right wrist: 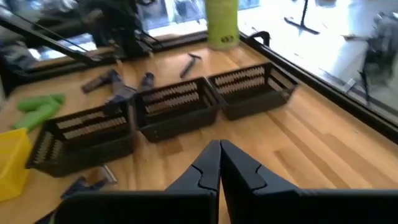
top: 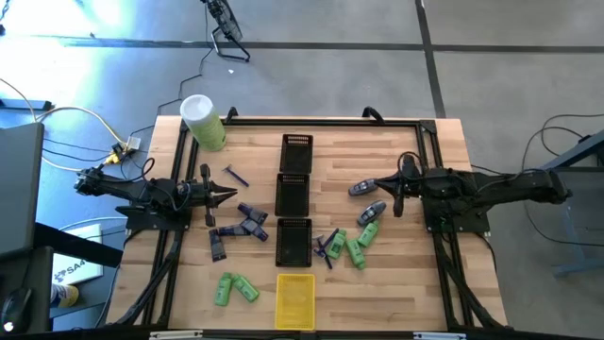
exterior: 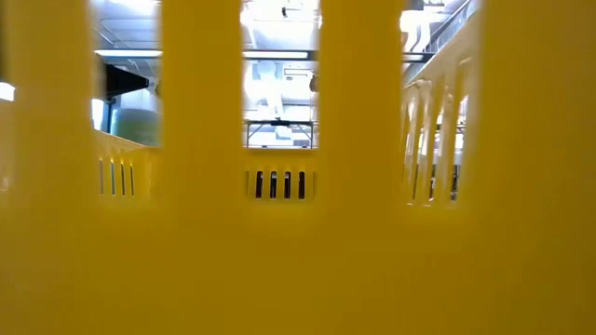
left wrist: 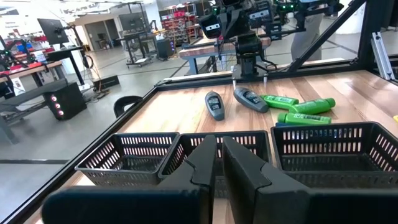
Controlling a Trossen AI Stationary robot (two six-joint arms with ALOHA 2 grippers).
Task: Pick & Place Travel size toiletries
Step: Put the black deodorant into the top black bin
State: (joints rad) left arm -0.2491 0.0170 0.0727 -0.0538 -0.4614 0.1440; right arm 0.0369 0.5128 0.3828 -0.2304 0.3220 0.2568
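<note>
Over the wooden counter [top: 396,274], with the row of three black trays [top: 294,194] down its middle as your landmark, your left arm hangs idle and your right arm is moving, both empty.

On the trays' left, your left gripper [top: 225,196] points at the middle tray, its jaws closed to a thin slit and holding nothing. The purple-grey tubes [top: 247,223] lie just beside it, toward the yellow tray [top: 294,300], fanned at mixed angles. Two green bottles [top: 234,288] rest farther that way, beside the yellow tray. A thin blue razor [top: 236,176] lies toward the pale-green cylinder [top: 203,122].

On the trays' right, green bottles [top: 359,247] and dark sticks [top: 326,247] cluster near the last black tray. Two grey-blue oval pieces [top: 368,200] lie slantwise just short of your right gripper [top: 398,194], the nearer arm for them. Its jaws are pressed together, empty.
</note>
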